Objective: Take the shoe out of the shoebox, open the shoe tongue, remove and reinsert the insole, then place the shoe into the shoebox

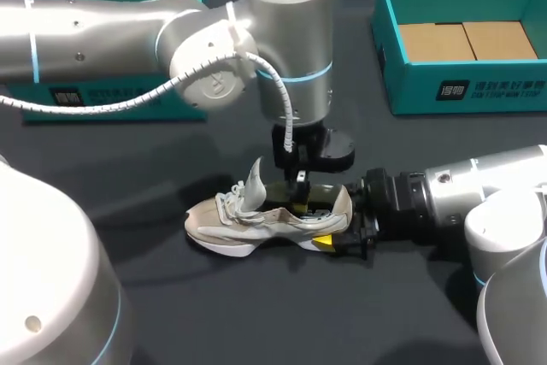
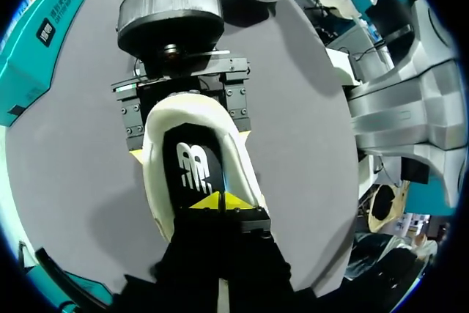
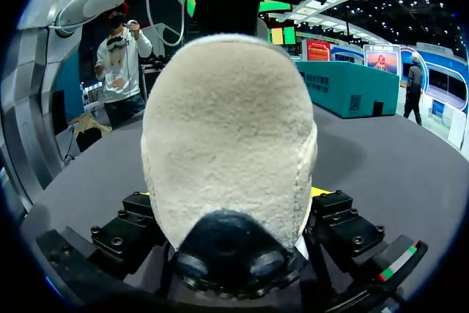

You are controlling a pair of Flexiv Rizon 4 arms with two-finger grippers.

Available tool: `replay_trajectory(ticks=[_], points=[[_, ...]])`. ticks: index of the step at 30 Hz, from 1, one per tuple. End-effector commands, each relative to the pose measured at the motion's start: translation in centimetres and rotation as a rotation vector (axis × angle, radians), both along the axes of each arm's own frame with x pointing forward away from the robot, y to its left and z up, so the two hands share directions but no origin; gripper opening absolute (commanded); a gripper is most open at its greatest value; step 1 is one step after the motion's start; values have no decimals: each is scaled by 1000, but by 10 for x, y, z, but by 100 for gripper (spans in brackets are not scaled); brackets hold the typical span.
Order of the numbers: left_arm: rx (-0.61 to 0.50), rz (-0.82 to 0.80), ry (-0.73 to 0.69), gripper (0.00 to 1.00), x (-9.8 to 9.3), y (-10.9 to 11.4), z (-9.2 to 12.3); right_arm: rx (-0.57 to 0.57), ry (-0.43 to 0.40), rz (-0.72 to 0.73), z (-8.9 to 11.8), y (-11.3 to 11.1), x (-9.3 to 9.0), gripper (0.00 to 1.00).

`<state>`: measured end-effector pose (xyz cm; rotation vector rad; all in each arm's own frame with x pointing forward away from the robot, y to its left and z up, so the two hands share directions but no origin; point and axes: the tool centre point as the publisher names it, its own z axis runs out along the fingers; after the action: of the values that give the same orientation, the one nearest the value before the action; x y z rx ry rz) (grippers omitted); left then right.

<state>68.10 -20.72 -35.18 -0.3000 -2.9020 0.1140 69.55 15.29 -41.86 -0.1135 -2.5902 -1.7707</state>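
The shoe (image 1: pixel 256 220) lies on its sole on the table (image 1: pixel 256 314), and every place below is given from it; its long axis runs across your view, toe toward your left arm's side and heel toward your right arm's side; the tongue (image 1: pixel 254 181) stands lifted above the laces, so the mouth is open. Your right gripper (image 1: pixel 349 232) comes in level with the table at the heel end, its fingers clamping the heel from both sides; your right wrist view shows the heel filling the space between them. Your left gripper (image 2: pixel 220 201) hangs straight down into the mouth just behind the tongue, with its yellow tips drawn together on the dark insole (image 2: pixel 194 170); only a thin line shows between the tips, and you cannot tell whether a fold of insole is caught there. The shoebox (image 1: pixel 461 83) stands well apart from the shoe, beyond its heel end and farther up the table, and it is open. The step in hand appears to be the insole work; the insole runs along the shoe's axis from the left tips toward the held heel, so any lift from here would probably need to go upward and toeward, against the right gripper's hold; the left arm is the nearer to the insole.
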Motion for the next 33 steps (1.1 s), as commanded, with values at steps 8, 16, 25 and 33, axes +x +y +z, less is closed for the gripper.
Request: replay_trajectory(ticks=[8, 16, 25, 33], points=[[54, 7, 57, 0, -1, 13, -28, -3, 0, -1, -2, 1, 1, 0], [73, 14, 78, 0, -4, 37, -32, -3, 0, -1, -2, 1, 1, 0], [57, 25, 34, 22, -10, 37, -38, -3, 0, -1, -2, 1, 1, 0], [40, 27, -23, 37, -15, 32, -38, -3, 0, -1, -2, 1, 1, 0]])
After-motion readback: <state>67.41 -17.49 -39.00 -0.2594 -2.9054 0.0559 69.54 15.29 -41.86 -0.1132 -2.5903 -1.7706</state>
